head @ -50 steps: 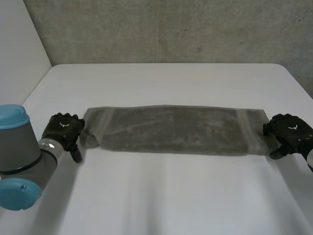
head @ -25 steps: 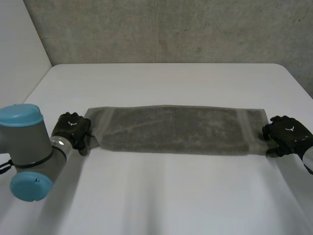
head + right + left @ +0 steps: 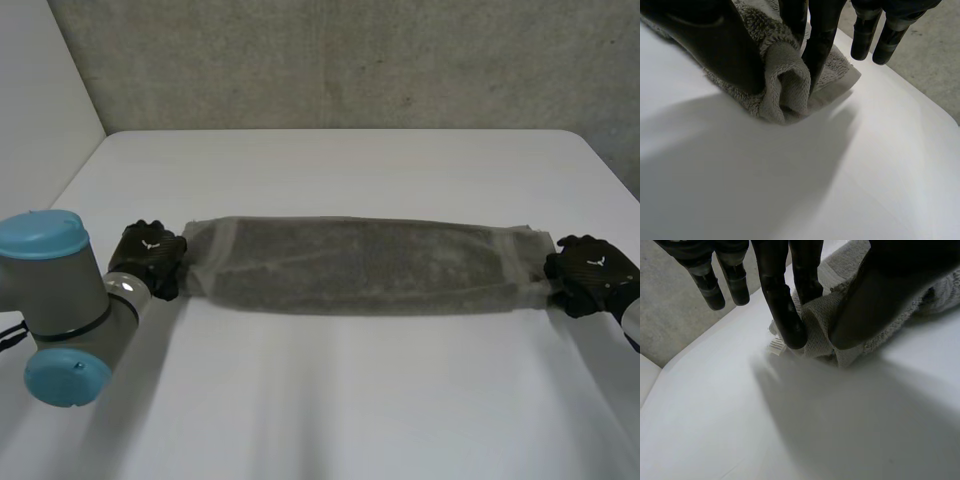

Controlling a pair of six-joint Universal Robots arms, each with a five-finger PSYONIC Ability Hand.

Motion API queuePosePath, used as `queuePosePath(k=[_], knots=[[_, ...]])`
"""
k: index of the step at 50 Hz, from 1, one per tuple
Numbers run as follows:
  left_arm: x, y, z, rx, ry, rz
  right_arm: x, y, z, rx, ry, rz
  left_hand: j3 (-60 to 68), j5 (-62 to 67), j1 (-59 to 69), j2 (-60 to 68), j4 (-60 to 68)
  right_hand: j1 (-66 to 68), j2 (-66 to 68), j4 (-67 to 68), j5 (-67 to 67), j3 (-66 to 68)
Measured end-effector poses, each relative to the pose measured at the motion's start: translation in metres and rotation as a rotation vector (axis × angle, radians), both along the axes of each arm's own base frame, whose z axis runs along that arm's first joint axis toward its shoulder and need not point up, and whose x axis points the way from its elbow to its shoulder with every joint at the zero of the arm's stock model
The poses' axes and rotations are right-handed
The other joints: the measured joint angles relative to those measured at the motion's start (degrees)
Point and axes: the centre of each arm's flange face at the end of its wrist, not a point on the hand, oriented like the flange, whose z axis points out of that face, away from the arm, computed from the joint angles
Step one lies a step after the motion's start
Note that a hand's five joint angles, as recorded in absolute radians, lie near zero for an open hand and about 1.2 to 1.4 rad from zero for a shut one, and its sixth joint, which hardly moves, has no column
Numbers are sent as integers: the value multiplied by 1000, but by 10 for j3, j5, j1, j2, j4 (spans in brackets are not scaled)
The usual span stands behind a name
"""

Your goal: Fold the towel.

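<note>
Now: long grey terry towel [image 3: 360, 265] pinched at both ends

Beneath the towel is the white table [image 3: 340, 400], and the cloth is stretched lengthwise. At the towel's left short end, the black left hand [image 3: 150, 258] pinches a bunched corner between thumb and fingers. At its right short end, the black right hand [image 3: 590, 272] clamps a rolled fold likewise
</note>
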Motion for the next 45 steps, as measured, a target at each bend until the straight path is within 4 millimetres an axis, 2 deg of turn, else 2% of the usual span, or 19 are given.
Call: queuePosePath(k=[7, 16, 19, 22, 26, 35, 45], knots=[[6, 7, 6, 10, -2, 8, -4, -5, 4, -20, 5, -9, 0, 0, 0, 0, 0, 1, 2, 0, 0, 0], [7, 22, 4, 51, -4, -12, -8, -9, 8, -32, 9, -19, 0, -34, -9, -29, 0, 3, 2, 0, 0, 0], [6, 25, 4, 57, -3, -22, -9, -9, 10, -36, 9, -20, 0, -123, -104, -126, 0, 3, 2, 0, 0, 0], [4, 28, 5, 57, -2, -28, -12, -11, 14, -50, 11, -26, 0, -377, -359, -376, 0, 3, 3, 0, 0, 0], [3, 30, 9, 50, -1, -28, -21, -14, 18, -66, 15, -41, 0, -574, -526, -557, 0, 3, 3, 0, 0, 0], [4, 31, 19, 25, 4, -22, -49, -24, 26, -117, 76, -57, 0, -574, -528, -561, 0, 4, 3, 0, 0, 0], [5, 30, 35, -21, 16, -17, -85, -38, 47, -219, 144, -53, 0, -574, -528, -562, 0, 5, 3, 0, 0, 0]])
